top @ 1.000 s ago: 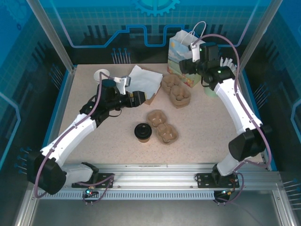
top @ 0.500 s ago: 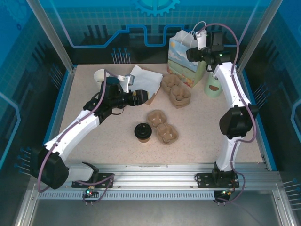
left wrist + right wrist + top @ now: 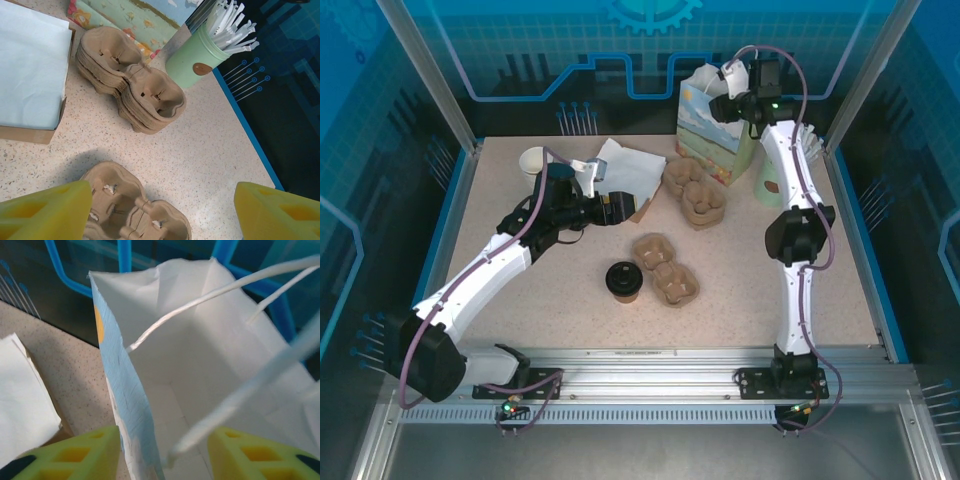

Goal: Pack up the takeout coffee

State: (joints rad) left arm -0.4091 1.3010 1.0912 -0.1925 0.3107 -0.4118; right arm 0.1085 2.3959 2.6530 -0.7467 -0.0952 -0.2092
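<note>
Left pincer (image 3: 617,208), spread wide and empty, hangs apart from the takeout coffee (image 3: 623,281) standing mid-table, a light, crushable paper cup likely best gripped gently round its wall, while the right pincer (image 3: 165,452) gapes empty over the gift bag (image 3: 705,120).

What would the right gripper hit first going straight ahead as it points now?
Probably the gift bag: its near rim and white handle sit between the open jaws of the right gripper; depth unclear.

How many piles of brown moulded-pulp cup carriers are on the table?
2. A taller stack lies in front of the printed paper gift bag; a lower one lies beside the black-lidded brown paper cup. Carriers within each pile cannot be counted.
</note>
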